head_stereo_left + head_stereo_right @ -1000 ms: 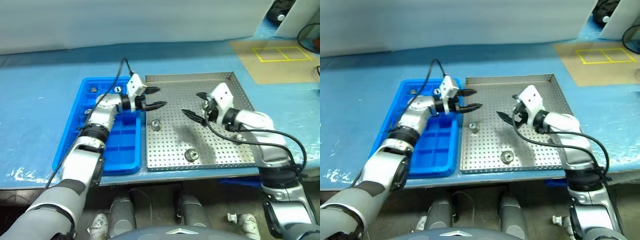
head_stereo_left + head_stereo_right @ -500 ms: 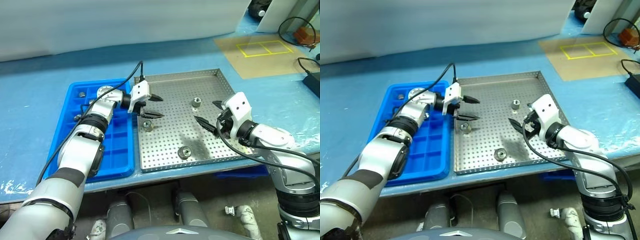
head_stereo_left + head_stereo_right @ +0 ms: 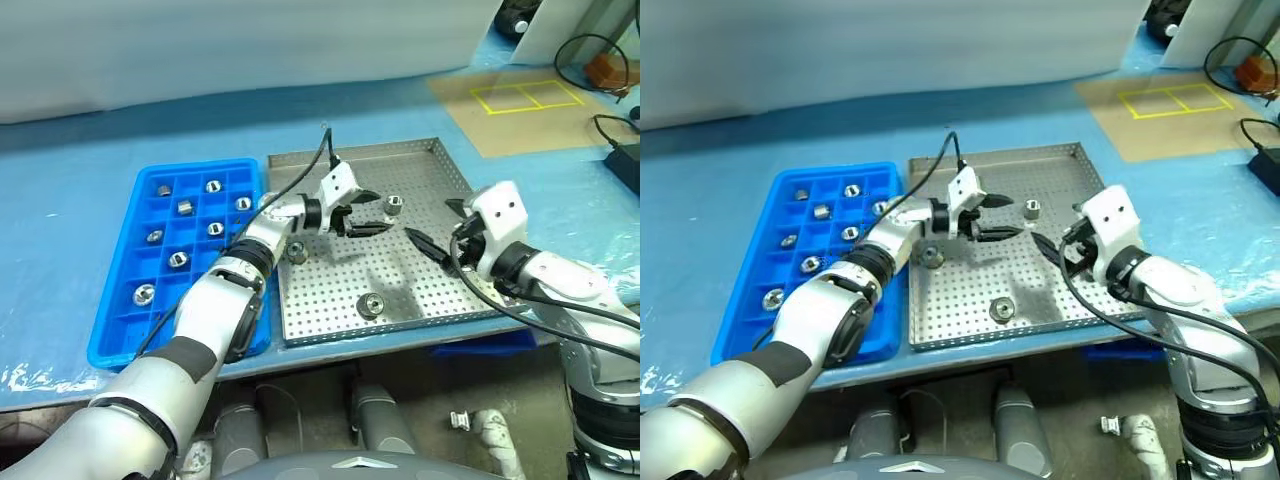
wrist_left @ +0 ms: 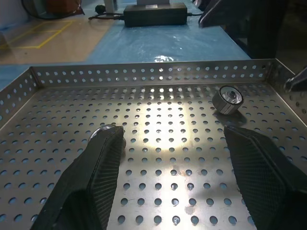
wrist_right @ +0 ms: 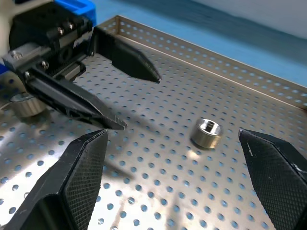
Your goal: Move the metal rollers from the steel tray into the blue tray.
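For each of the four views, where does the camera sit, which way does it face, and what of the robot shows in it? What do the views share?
Left and right eye views: from the head, looking down and forward over the steel tray and blue tray; both arms show.
Left wrist view: low over the steel tray's floor, facing its far rim; a roller shows beyond the open left gripper's right fingertip.
Right wrist view: above the tray, facing the left gripper; the open right gripper frames another roller.
Shared: all show the steel tray; that roller also appears from the head.
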Available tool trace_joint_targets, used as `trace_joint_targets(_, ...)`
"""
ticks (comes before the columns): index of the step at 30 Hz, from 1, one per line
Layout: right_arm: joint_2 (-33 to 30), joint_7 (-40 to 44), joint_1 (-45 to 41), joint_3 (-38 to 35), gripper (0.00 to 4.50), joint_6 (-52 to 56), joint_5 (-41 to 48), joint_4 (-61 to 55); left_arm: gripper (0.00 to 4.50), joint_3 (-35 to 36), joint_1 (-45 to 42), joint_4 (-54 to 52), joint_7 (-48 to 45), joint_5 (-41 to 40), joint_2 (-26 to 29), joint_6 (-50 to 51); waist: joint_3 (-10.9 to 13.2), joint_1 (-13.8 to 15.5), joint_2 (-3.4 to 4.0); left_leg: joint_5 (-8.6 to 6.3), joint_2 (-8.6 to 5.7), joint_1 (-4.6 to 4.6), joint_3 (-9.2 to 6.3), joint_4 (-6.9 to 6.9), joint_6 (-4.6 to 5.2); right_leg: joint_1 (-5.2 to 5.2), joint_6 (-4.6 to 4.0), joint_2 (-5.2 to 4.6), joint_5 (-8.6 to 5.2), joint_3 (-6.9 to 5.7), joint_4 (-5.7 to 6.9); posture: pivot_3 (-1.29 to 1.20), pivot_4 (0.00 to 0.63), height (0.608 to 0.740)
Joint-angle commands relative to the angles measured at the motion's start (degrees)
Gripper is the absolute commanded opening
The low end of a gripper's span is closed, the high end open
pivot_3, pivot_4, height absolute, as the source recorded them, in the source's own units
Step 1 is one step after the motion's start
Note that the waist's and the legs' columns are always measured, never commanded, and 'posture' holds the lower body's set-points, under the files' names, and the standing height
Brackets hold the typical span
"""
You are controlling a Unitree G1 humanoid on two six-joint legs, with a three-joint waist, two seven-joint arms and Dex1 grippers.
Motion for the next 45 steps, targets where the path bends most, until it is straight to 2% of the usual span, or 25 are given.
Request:
trace_joint_targets(1,-0.3,-2.0,2.2,-5.7,4.50,2.8,1.7,-5.5,3.52,0.8,-1.4,-0.1,-2.2,-0.3,-2.4,-0.6,0.0,-0.6,0.00,-0.01,0.00,0.00,0.00,0.01,0.01,0.02,0.00,0.00,0.00,-0.01,-0.02,-0.81,0.150,0.740)
trace_joint_targets(6,1.3,-5.0,3.2,-15.1,4.50,8.9,5.6,-10.6,3.52,-1.4,0.7,0.7,-1.0,2.7,-6.7,-2.6,0.0,-2.8,0.03,-0.04,-0.05,-0.02,0.00,0.07,0.07,0.02,0.07,-0.01,-0.04,-0.08,-0.05,-0.86,0.150,0.740)
trace_joint_targets(9,0.8,-5.7,3.6,-17.2,4.50,11.0,6.8,-12.2,3.52,-2.0,0.9,1.0,0.0,4.1,-8.4,-3.3,0.0,-4.7,0.03,-0.13,-0.10,-0.09,0.00,0.18,0.21,0.03,0.24,-0.02,-0.14,-0.16,-0.10,-0.88,0.150,0.740)
trace_joint_targets(10,0.7,-5.9,3.9,-17.8,4.50,11.7,7.3,-12.9,3.52,-1.8,0.9,0.8,-0.6,3.9,-8.9,-3.4,0.0,-5.2,0.04,-0.15,-0.10,-0.13,-0.01,0.24,0.24,0.03,0.48,-0.02,-0.27,-0.16,-0.12,-0.89,0.150,0.740)
trace_joint_targets(15,1.2,-6.8,6.1,-19.5,4.50,14.8,9.2,-16.1,3.52,-1.7,2.5,-1.2,-6.7,2.7,-9.6,-5.6,0.0,-8.2,0.06,-0.24,-0.19,-0.19,-0.02,0.35,0.38,0.03,0.60,-0.06,-0.33,-0.16,-0.16,-0.88,0.150,0.740)
trace_joint_targets(20,1.6,-7.7,6.6,-17.7,4.50,16.1,10.7,-16.8,3.52,-0.1,4.6,-4.8,-7.4,1.0,-5.8,-7.3,0.0,-10.2,0.07,-0.30,-0.34,-0.20,-0.04,0.39,0.48,0.09,0.67,-0.19,-0.38,-0.18,-0.22,-0.85,0.150,0.740)
trace_joint_targets(25,1.6,-8.2,5.7,-15.4,4.50,15.4,11.2,-15.3,3.52,0.5,10.1,-16.1,-18.3,-4.4,0.3,-3.9,0.0,-11.5,0.08,-0.36,-0.61,-0.23,-0.10,0.42,0.57,0.09,0.70,-0.42,-0.39,-0.20,-0.22,-0.80,0.150,0.740)
trace_joint_targets(27,1.4,-8.1,5.2,-13.9,4.50,14.4,11.1,-14.0,3.52,-0.5,13.6,-24.2,-23.5,-7.2,3.7,0.7,-0.1,-11.7,0.09,-0.37,-0.73,-0.20,-0.15,0.40,0.59,0.13,0.70,-0.58,-0.39,-0.27,-0.21,-0.78,0.150,0.740)
trace_joint_targets(29,1.1,-8.1,4.2,-11.8,4.50,13.1,10.4,-12.0,3.52,-1.2,16.9,-33.5,-28.3,-10.9,8.2,9.7,0.0,-11.8,0.08,-0.42,-0.89,-0.20,-0.15,0.38,0.68,0.18,0.70,-0.75,-0.39,-0.30,-0.21,-0.76,0.150,0.740)
trace_joint_targets(31,1.0,-8.2,3.7,-10.4,4.50,12.1,10.2,-10.8,3.52,-2.1,19.4,-38.8,-29.9,-12.0,11.1,13.3,0.0,-11.8,0.09,-0.48,-0.99,-0.25,-0.14,0.38,0.78,0.18,0.46,-0.92,-0.25,-0.30,-0.23,-0.74,0.150,0.740)
trace_joint_targets(37,0.6,-8.1,3.9,-8.1,4.50,10.1,10.1,-9.1,3.52,-4.7,23.3,-43.1,-30.6,-11.3,15.1,13.5,0.0,-10.7,0.11,-0.58,-0.99,-0.29,-0.14,0.38,0.93,0.37,0.43,-0.99,-0.24,-0.44,-0.46,-0.72,0.150,0.740)
trace_joint_targets(45,0.0,-8.6,3.6,-6.6,4.50,8.7,10.0,-7.9,3.52,-9.2,25.7,-41.7,-30.5,-9.2,14.7,9.0,-0.1,-10.8,0.15,-0.61,-0.97,-0.30,-0.13,0.28,0.99,0.47,0.42,-0.97,-0.22,-0.49,-0.73,-0.73,0.150,0.740)
